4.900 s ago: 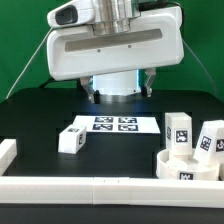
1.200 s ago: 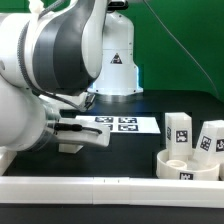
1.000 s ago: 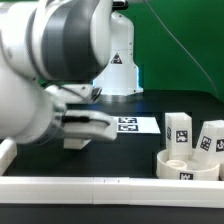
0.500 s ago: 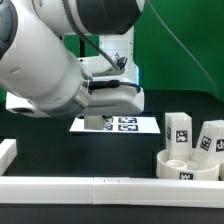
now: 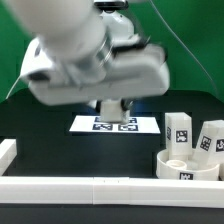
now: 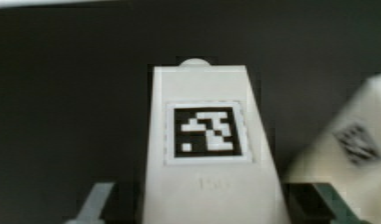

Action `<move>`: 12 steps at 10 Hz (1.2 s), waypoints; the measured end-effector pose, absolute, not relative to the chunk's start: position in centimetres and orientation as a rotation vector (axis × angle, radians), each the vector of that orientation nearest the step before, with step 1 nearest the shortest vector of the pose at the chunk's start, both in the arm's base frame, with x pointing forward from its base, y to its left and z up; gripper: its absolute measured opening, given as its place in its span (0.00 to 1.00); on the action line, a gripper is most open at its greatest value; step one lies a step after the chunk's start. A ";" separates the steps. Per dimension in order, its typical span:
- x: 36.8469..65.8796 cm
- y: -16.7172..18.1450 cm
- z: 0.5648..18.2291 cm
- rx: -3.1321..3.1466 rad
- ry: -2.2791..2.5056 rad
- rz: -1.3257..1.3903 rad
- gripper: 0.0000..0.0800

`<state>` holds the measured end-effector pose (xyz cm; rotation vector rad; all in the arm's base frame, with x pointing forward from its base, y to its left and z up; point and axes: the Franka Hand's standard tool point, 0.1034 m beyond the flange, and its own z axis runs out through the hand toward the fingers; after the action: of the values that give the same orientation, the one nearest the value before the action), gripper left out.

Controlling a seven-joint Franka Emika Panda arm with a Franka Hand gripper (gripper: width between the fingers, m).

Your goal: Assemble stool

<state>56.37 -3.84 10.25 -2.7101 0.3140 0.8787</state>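
We see the gripper (image 6: 196, 205) clenched on a white stool leg (image 6: 205, 130): in the wrist view its two fingers (image 6: 102, 203) flank the leg's near end, and the leg's long axis runs straight out from the gripper, tag face toward the camera, ending in a small peg

In the exterior view the held leg shows below the blurred arm, between the gripper's fingers

Just off the held leg's side a second white tagged part (image 6: 356, 125) shows at the frame edge; we cannot tell which part it is

Outward on the desk (image 5: 40, 160): the marker board (image 5: 115, 125) lies flat below the arm. The round seat (image 5: 188, 165) sits at the exterior view's right, well apart from the arm, with two more legs (image 5: 180, 133) standing in it

Judgement: the seat lies off toward the exterior view's right of the gripper, so the carried leg must travel that way and turn peg-down over a seat hole
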 end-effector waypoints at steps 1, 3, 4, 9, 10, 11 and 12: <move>56.0 -4.0 9.9 -2.756 0.335 0.754 0.43; 56.5 -4.4 9.6 -2.817 0.364 0.595 0.43; 57.2 -4.4 9.6 -2.862 0.375 0.467 0.43; 59.3 -3.5 10.5 -2.990 0.370 -0.056 0.43; 59.6 -3.2 10.8 -3.003 0.364 -0.162 0.43; 60.2 -2.5 11.7 -3.000 0.346 -0.224 0.43; 60.9 -2.2 12.2 -3.001 0.340 -0.287 0.43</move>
<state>60.90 -2.24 12.18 -3.0006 0.3402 -0.2868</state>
